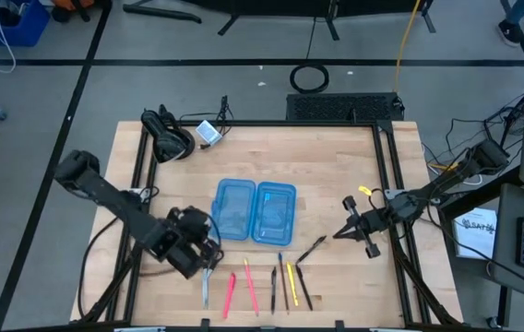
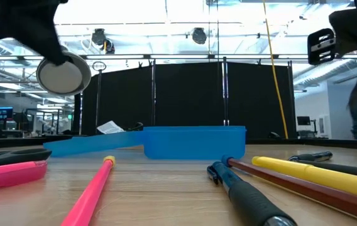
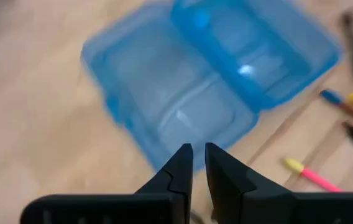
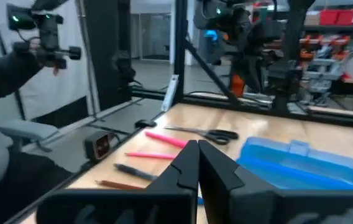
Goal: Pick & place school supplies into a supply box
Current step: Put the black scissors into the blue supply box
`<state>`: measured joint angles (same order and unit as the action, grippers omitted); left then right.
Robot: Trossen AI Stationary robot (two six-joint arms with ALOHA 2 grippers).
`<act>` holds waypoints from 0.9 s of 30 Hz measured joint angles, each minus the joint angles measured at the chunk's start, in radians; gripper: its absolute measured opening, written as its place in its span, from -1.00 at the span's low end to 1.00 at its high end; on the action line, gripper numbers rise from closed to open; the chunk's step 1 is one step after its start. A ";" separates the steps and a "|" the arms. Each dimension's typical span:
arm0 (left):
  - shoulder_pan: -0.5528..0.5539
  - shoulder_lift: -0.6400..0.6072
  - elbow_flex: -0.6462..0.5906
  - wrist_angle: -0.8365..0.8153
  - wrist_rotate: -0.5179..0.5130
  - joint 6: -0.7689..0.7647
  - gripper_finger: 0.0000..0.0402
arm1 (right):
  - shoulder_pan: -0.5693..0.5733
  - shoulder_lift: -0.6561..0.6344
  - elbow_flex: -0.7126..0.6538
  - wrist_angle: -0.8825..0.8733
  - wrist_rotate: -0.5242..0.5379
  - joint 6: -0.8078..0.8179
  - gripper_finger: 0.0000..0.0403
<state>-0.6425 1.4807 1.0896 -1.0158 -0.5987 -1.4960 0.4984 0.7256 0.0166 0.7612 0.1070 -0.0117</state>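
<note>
Supply box (image 1: 255,211) open on desk (image 1: 336,161); left gripper (image 1: 208,261) slightly open and right gripper (image 1: 340,232) fingers pressed together, both empty.

From table height, the translucent blue supply box (image 2: 194,142) sits in the middle distance, one half standing as a low wall, the other (image 2: 93,143) stretching flat beside it. Up close lie a pink pen with a yellow tip (image 2: 92,188) and another pink one (image 2: 9,172), then a blue-and-black pen (image 2: 241,191), a thin brown pencil (image 2: 295,185) and a yellow pen (image 2: 320,176) (all lying flat on the wooden table (image 2: 166,201)). Dark arm parts hang at both upper corners, one carrying a round grey disc (image 2: 64,74).
</note>
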 joint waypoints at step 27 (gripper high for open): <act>0.088 0.255 -0.011 0.220 0.472 -0.346 0.71 | 0.003 0.001 -0.002 -0.063 -0.008 0.042 -1.00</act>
<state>-0.5543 1.7353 1.0782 -0.7954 -0.1267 -1.8417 0.5014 0.7265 0.0151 0.6983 0.0986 0.0299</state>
